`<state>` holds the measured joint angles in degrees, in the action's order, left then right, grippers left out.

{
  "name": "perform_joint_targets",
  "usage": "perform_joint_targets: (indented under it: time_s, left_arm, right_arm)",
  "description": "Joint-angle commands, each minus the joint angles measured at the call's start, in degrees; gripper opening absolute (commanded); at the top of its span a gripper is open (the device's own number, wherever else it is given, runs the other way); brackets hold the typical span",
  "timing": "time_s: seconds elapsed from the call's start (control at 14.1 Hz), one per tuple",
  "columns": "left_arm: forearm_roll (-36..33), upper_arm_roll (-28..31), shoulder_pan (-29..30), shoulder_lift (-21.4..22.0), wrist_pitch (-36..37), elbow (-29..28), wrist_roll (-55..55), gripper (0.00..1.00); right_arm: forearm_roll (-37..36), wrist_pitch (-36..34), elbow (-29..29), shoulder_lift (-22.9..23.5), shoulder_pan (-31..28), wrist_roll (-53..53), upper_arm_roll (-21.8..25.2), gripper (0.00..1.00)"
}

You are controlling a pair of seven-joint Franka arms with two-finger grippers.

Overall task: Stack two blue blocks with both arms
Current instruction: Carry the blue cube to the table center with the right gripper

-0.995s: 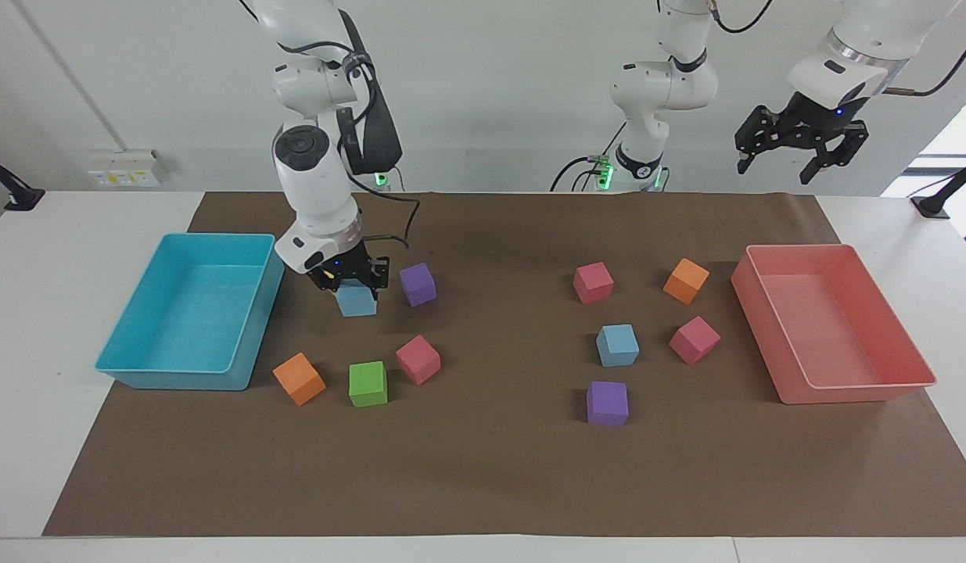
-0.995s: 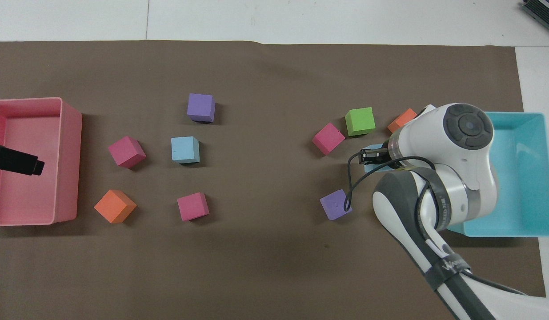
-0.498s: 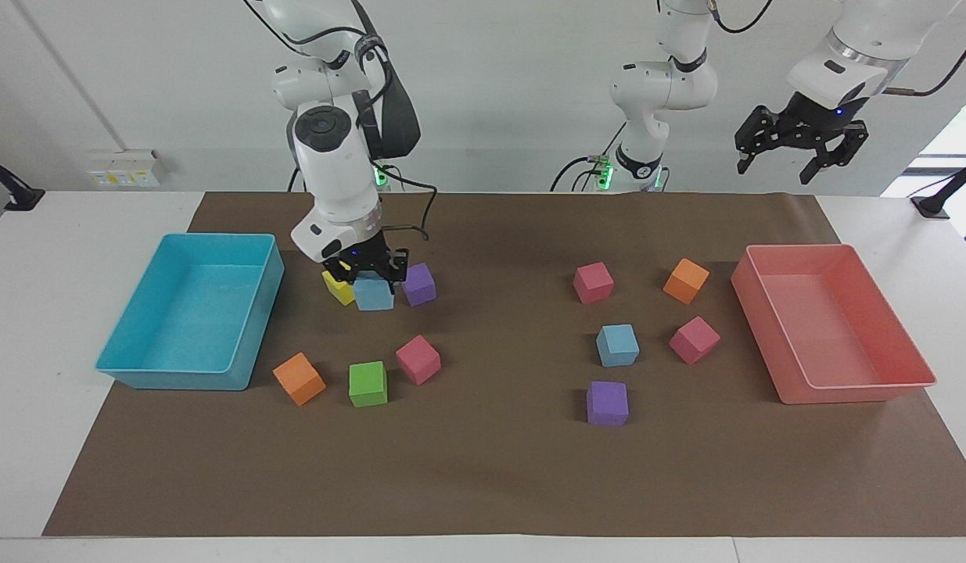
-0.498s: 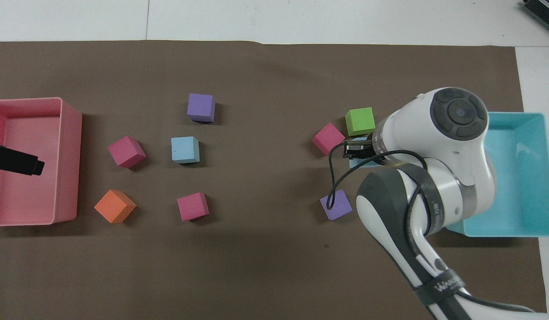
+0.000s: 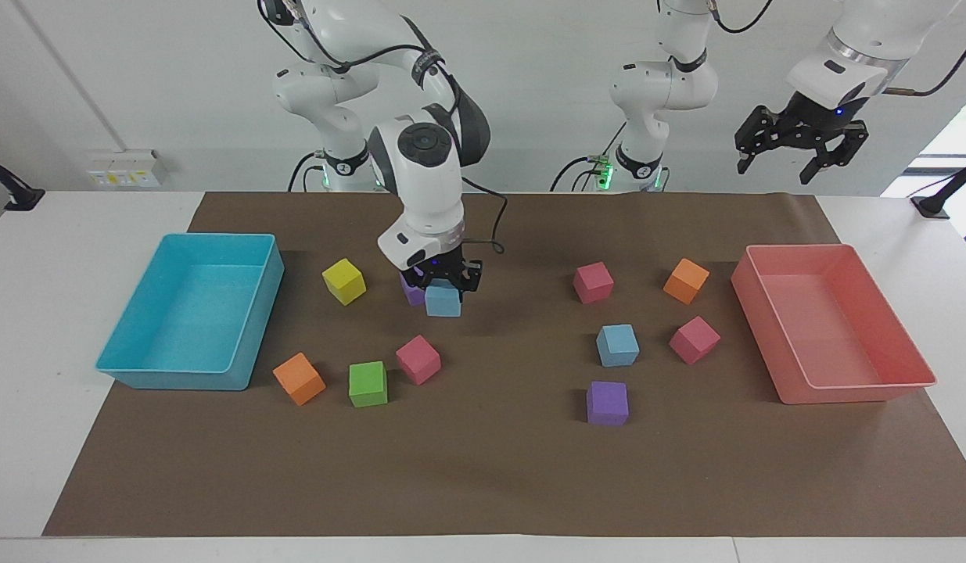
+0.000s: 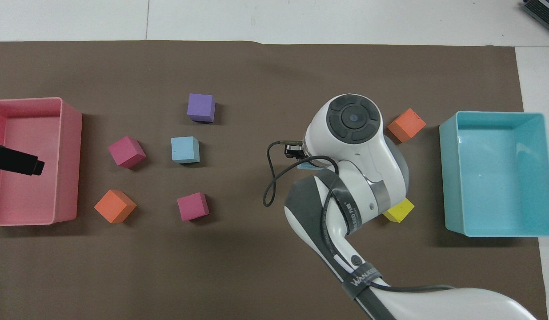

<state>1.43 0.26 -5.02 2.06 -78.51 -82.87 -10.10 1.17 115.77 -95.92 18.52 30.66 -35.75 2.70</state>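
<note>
On brown mat [image 5: 483, 469] over white table [image 5: 29, 313], right claw [image 5: 448, 283] gripping blue block [image 5: 443, 302], left claw [image 5: 800, 148] spread empty, white wall [image 5: 545, 94].

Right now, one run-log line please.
right gripper: holds blue block, airborne | left gripper: open, waiting above table | second blue block: on mat

1. A robotics lab: two white arms [image 5: 420, 168] are mounted at the edge of a white counter [image 5: 29, 258].
2. A brown mat [image 5: 483, 469] carries coloured foam cubes [image 5: 368, 383] and two plastic trays [image 5: 187, 375].
3. Bare white wall, loose cables [image 5: 483, 227], a wall socket [image 5: 123, 167].
</note>
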Motion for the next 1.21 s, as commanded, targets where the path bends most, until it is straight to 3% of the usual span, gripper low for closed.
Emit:
perform_joint_targets:
  time_s: [0.0,0.57,0.78,1.14]
  left_arm:
    - [0.1,0.4,-0.5,0.6,-0.3,-0.3,0.3,1.0]
    - [0.1,0.4,-0.3,0.6,0.0,-0.2,0.3,1.0]
    - [0.0,0.4,-0.3,0.6,0.1,-0.2,0.3,1.0]
    - [-0.3,0.4,-0.4,0.6,1.0,-0.2,0.3,1.0]
  right_arm:
    - [0.5,-0.5,8.0,7.6,2.6,-5.0,0.1,0.0]
    - [0.3,6.7,8.3,12.3,5.3,-5.2,-1.5,0.0]
    - [0.8,7.0,7.6,12.4,4.9,-0.1,-1.6,0.0]
    - [0.9,7.3,6.6,13.2,5.3,-0.2,-1.7,0.0]
